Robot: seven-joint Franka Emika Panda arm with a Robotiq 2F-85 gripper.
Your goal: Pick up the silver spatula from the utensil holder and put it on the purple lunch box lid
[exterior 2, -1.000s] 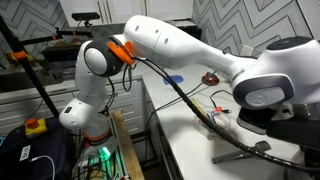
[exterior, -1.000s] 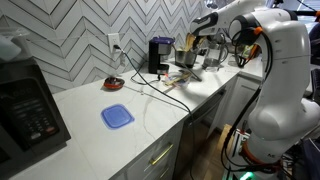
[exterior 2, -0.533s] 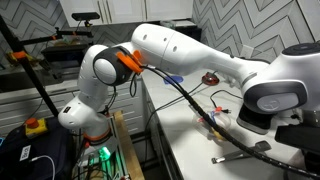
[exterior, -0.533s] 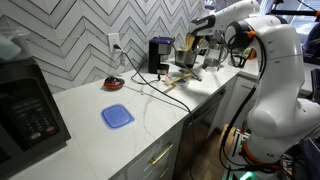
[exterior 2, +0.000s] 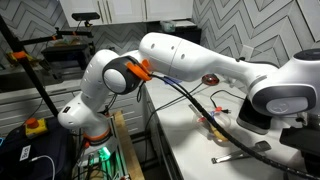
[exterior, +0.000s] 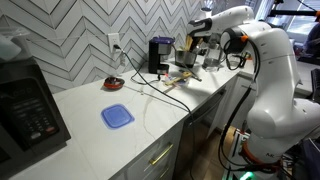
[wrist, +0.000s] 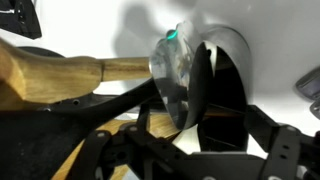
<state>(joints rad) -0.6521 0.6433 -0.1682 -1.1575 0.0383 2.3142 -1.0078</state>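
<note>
The utensil holder (exterior: pixel 186 58) stands at the far end of the white counter, beside the black coffee machine (exterior: pixel 159 55). My gripper (exterior: pixel 201 43) hovers right at the utensil tops. In the wrist view the gripper (wrist: pixel 195 150) is open, its dark fingers on either side of the utensils. The silver spatula (wrist: pixel 174 84) has its shiny blade between them, a black spatula (wrist: pixel 222 82) is next to it and a wooden handle (wrist: pixel 60 76) is at the left. The purple lunch box lid (exterior: pixel 117 116) lies flat mid-counter, well away from the gripper.
A black microwave (exterior: pixel 26 108) sits at the near end of the counter. A small red object (exterior: pixel 113 84) lies by the wall near a socket. Black cables (exterior: pixel 170 82) trail across the counter. The robot's white arm (exterior 2: pixel 200 62) fills most of an exterior view.
The arm has shifted a little, its elbow swinging over, and the gripper has settled closer onto the utensils in the holder. Nothing on the counter has moved.
</note>
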